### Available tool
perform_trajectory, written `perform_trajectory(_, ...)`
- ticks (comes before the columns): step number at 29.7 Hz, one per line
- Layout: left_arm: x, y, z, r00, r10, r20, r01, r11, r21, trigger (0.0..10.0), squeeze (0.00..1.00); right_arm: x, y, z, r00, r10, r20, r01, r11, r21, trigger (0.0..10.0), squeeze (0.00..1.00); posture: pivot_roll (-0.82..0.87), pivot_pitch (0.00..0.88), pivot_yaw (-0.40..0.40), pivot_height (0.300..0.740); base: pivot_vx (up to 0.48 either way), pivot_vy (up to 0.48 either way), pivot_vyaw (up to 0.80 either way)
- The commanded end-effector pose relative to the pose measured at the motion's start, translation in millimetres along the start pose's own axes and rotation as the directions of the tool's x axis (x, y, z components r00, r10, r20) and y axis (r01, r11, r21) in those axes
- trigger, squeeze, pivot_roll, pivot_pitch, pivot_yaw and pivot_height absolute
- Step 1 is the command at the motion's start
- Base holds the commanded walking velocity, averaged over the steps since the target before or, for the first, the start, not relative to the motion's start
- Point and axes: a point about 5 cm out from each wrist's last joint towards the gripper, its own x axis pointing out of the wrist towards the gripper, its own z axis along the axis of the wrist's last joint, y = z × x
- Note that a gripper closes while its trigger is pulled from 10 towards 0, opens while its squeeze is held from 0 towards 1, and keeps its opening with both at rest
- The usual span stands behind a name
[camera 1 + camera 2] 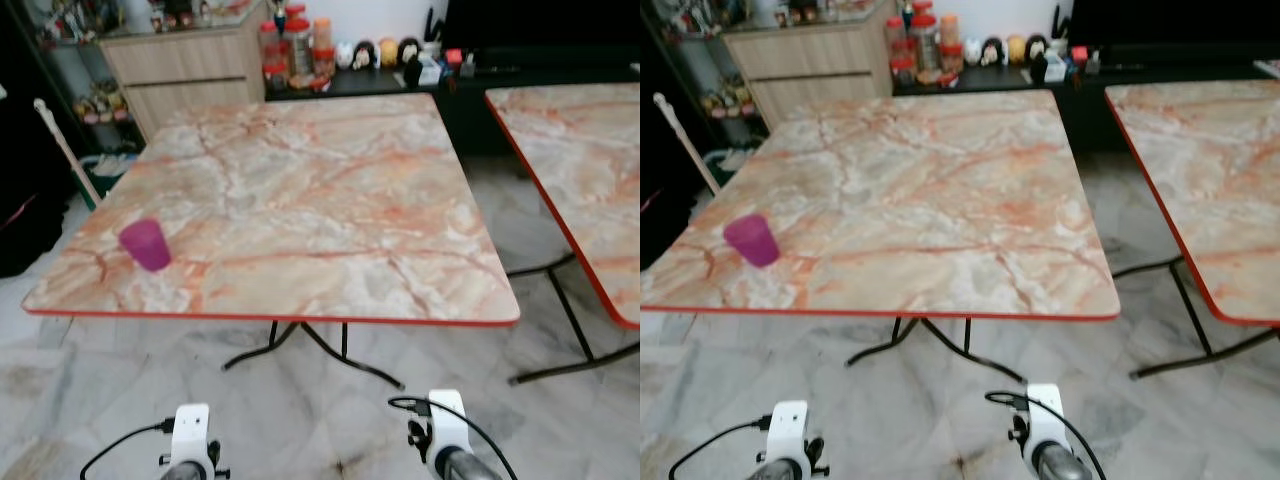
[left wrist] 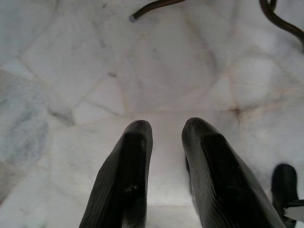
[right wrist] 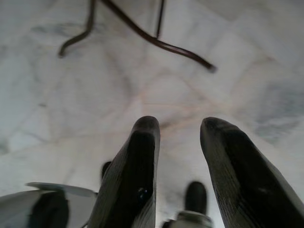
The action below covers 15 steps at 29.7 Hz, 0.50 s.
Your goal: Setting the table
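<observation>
lighting: even, soft daylight | glare: none | head views: slightly blurred | wrist views: soft, bg slightly blurred

Legible text, labels, brands, numbers, signs: none. The jars (image 1: 297, 45) and small containers (image 1: 432, 66) on the dark counter beyond the marble-patterned table (image 1: 300, 200) carry coloured patches that may be labels, but these are too small and blurred to read. The purple cup (image 1: 146, 244) bears no readable marking.
</observation>
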Motion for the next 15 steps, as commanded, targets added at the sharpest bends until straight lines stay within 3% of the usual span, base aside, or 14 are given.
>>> perform_trajectory(1,-0.7,6.8,-2.4,1.0,0.017,-0.014,-0.017,1.0,-0.006,10.0,0.0,0.0,2.5,-2.0,1.0,0.004,-0.008,-0.004,1.0,0.008,10.0,0.0,-0.13,0.0,0.082,0.74,0.0,0.368,0.0)
perform_trajectory(15,-0.3,8.3,-0.3,1.0,0.017,-0.01,-0.017,1.0,0.0,10.0,0.0,0.4,4.7,-1.0,1.0,0.002,-0.001,-0.002,1.0,0.018,10.0,0.0,-0.13,0.0,0.092,0.74,0.0,0.375,0.0)
